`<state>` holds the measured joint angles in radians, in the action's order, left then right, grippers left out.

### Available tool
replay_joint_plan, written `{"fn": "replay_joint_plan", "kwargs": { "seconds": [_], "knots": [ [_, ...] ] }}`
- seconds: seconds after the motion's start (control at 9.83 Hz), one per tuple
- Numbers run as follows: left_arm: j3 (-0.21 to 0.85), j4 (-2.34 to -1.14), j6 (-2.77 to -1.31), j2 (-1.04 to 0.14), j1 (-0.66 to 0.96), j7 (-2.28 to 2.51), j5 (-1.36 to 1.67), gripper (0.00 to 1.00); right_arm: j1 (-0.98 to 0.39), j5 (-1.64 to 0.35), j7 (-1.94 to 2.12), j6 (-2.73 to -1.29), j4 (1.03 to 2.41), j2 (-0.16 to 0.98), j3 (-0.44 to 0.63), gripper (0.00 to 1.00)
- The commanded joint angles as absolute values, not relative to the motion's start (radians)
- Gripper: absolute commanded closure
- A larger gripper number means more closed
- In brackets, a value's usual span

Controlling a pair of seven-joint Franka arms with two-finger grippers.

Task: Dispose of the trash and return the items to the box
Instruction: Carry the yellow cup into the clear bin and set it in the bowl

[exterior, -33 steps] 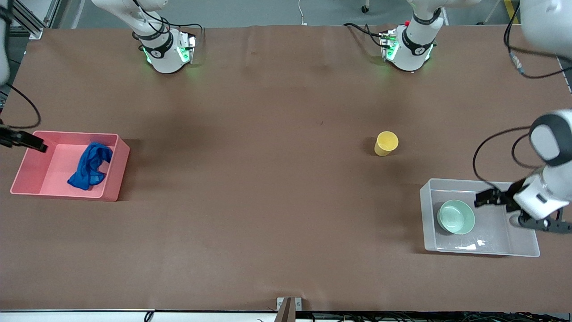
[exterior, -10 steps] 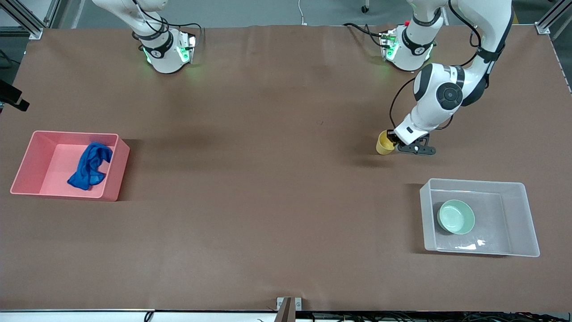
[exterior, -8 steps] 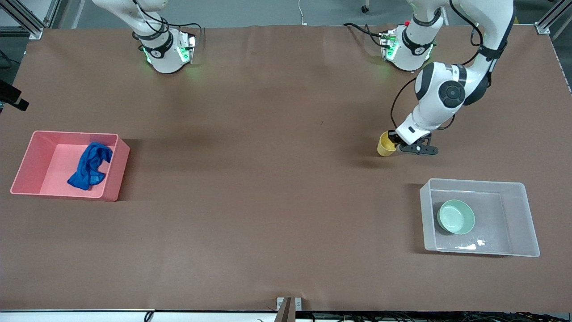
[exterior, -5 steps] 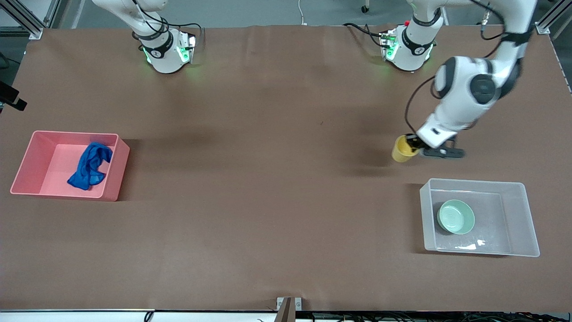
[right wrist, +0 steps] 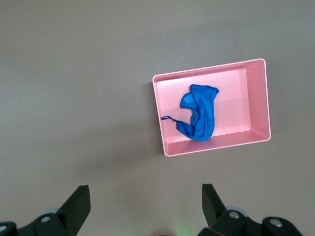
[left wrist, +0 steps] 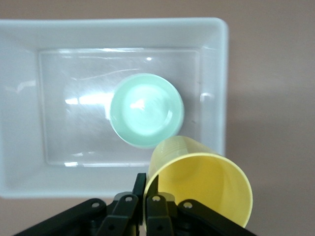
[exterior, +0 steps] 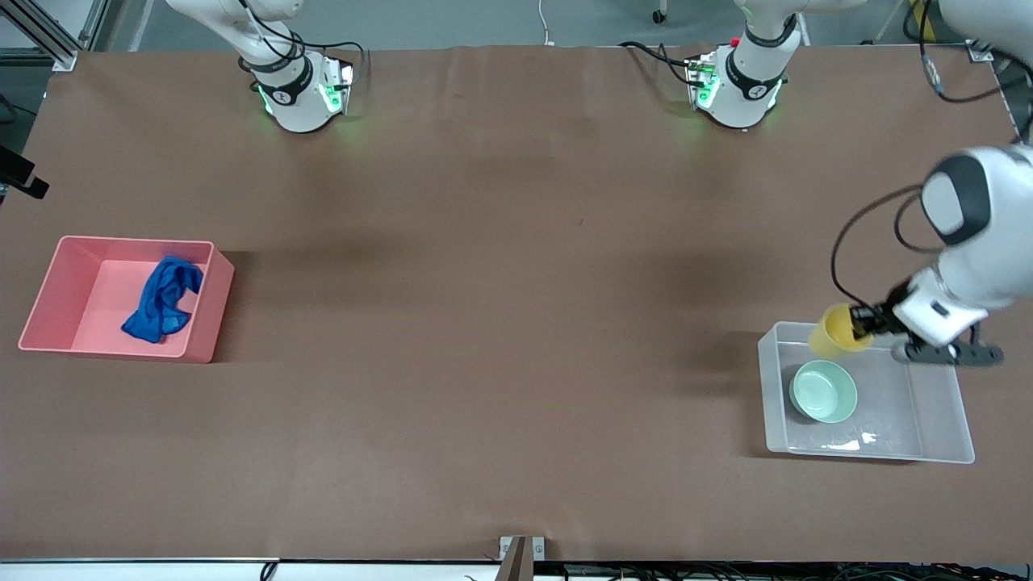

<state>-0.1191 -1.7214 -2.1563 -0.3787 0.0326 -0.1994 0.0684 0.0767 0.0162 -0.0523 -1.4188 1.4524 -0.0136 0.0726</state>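
My left gripper [exterior: 862, 323] is shut on the rim of the yellow cup [exterior: 835, 331] and holds it tilted in the air over the edge of the clear box [exterior: 940, 420]. In the left wrist view one finger [left wrist: 140, 184] is outside the cup [left wrist: 206, 182] wall and the other is inside. The mint-green bowl [exterior: 823, 390] sits in the box, below the cup [left wrist: 146, 109]. The blue cloth [exterior: 161, 300] lies in the pink bin [exterior: 48, 298]. My right gripper [right wrist: 145, 204] is open and empty, high over the table beside the pink bin [right wrist: 256, 98].
The clear box stands at the left arm's end of the table and the pink bin at the right arm's end. White glare lies on the box floor. Brown tabletop lies between them.
My left gripper has lifted the yellow cup off the table and carried it toward the front camera, to over the clear box. The right arm has not moved in the last second.
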Motion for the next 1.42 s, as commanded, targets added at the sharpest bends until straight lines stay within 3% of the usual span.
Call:
{"fn": "replay_joint_plan", "kwargs": {
  "seconds": [0.0, 0.2, 0.51, 0.61, 0.71, 0.81, 1.12, 1.32],
  "knots": [
    [-0.153, -1.519, -2.137, -0.598, 0.032, -0.258, 0.089, 0.99, 0.081, 0.018, -0.046, -1.407, 1.445, -0.012, 0.069, 0.0],
    [-0.167, -1.511, -2.173, -0.679, 0.028, -0.278, 0.091, 0.99, 0.081, 0.018, -0.046, -1.407, 1.445, -0.012, 0.069, 0.0],
    [-0.167, -1.528, -2.218, -0.713, 0.025, -0.293, 0.136, 0.95, 0.081, 0.018, -0.044, -1.407, 1.445, -0.012, 0.071, 0.0],
    [-0.167, -1.523, -2.22, -0.719, 0.026, -0.29, 0.156, 0.8, 0.083, 0.018, -0.044, -1.407, 1.445, -0.012, 0.071, 0.0],
    [-0.167, -1.52, -2.22, -0.712, 0.026, -0.291, 0.169, 0.34, 0.083, 0.018, -0.044, -1.407, 1.445, -0.012, 0.071, 0.0],
    [-0.167, -1.52, -2.218, -0.692, 0.028, -0.285, 0.169, 0.0, 0.083, 0.018, -0.044, -1.407, 1.445, -0.012, 0.071, 0.0],
    [-0.163, -1.572, -2.194, -0.473, 0.037, -0.294, 0.15, 0.0, 0.083, 0.018, -0.044, -1.405, 1.445, -0.012, 0.071, 0.0],
    [-0.158, -1.638, -2.058, -0.291, 0.06, -0.269, 0.121, 0.0, 0.083, 0.018, -0.044, -1.405, 1.445, -0.012, 0.071, 0.0]
  ]
}}
